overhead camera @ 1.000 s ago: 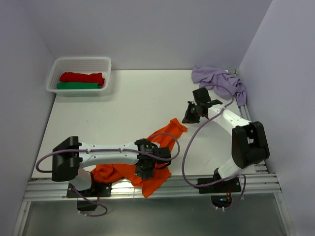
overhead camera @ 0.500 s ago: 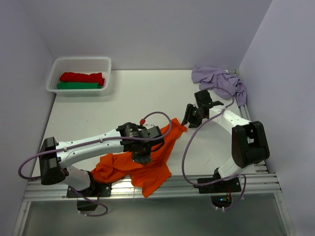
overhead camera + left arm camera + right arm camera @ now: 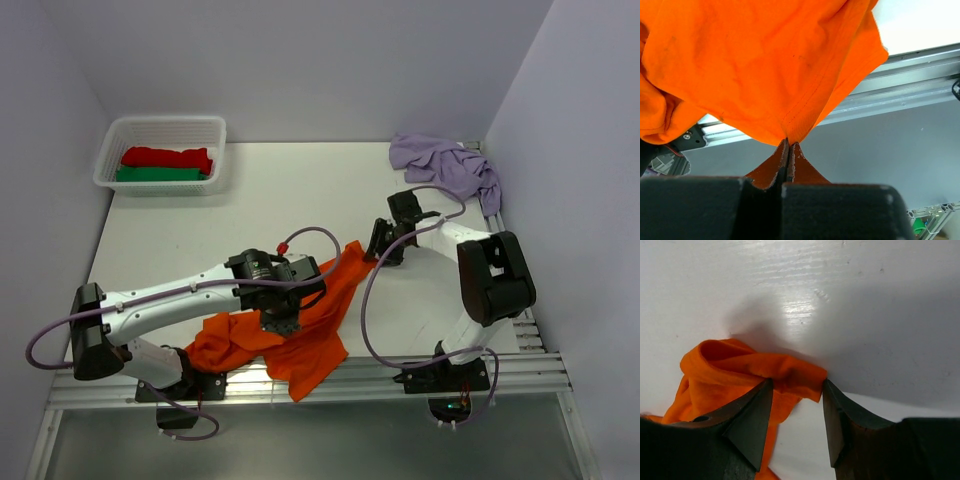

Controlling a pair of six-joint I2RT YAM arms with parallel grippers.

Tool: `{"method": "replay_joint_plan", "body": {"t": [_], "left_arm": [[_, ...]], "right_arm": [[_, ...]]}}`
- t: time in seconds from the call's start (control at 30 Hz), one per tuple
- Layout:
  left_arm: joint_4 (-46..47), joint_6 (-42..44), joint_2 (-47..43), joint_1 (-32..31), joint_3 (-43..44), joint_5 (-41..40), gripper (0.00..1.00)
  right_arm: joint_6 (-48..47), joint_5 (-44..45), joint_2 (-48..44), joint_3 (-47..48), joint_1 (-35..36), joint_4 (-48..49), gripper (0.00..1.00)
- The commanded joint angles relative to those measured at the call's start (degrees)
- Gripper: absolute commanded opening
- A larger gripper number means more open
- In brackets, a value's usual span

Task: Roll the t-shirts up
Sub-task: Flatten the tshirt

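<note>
- Left gripper (image 3: 788,146) shut and empty above the orange t-shirt (image 3: 305,350), hem lying over the table's (image 3: 270,200) near edge
- Right gripper (image 3: 798,386) open, jaws either side of the shirt's far corner, not clamped
- Lilac t-shirt (image 3: 445,165) heaped far right
- Risk: a shallow close lets that corner slip, so the shirt bunches
- No readable labels or writing

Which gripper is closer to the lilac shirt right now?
Right. The right gripper sits open over the far corner of the orange shirt, a little short of the lilac shirt. The left gripper is farther off, shut above the orange shirt.
</note>
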Motion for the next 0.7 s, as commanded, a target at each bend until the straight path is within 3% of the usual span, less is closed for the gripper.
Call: {"method": "replay_joint_plan", "body": {"t": [0.0,0.17,0.23,0.27,0.3,0.4,0.5,0.67], "left_arm": [[-0.89,-0.80,-2.26,0.21,-0.49,0.49,0.01],[-0.89,-0.72,-2.52,0.21,-0.93,0.66,0.00],[-0.54,-0.63,-2.52,0.21,-1.29,0.75,0.00],[-0.37,-0.54,-2.44,0.21,-1.37,0.84,0.00],[-0.36,-0.63,-2.26,0.21,-1.29,1.01,0.00],[-0.80,-0.37,-1.91,0.21,-0.76,0.58,0.00],[-1.68,-0.02,-1.65,0.30,0.46,-0.21,0.00],[-7.20,1.30,-0.94,1.70,8.01,-4.08,0.00]], "right_arm": [[1.64,0.97,0.54,-0.50,1.16,2.86,0.52],[4.10,1.41,0.10,-2.43,3.00,4.17,0.52],[4.98,2.02,0.01,-2.79,3.18,5.31,0.33],[5.16,2.37,0.27,-2.44,3.10,5.15,0.09],[5.34,2.46,0.53,-2.09,3.10,4.45,0.01],[5.25,5.18,-1.21,0.20,3.10,1.99,0.00],[4.90,8.09,-3.49,4.50,2.49,-6.86,0.00],[8.41,0.81,-12.71,11.53,-1.38,-9.62,0.00]]}}
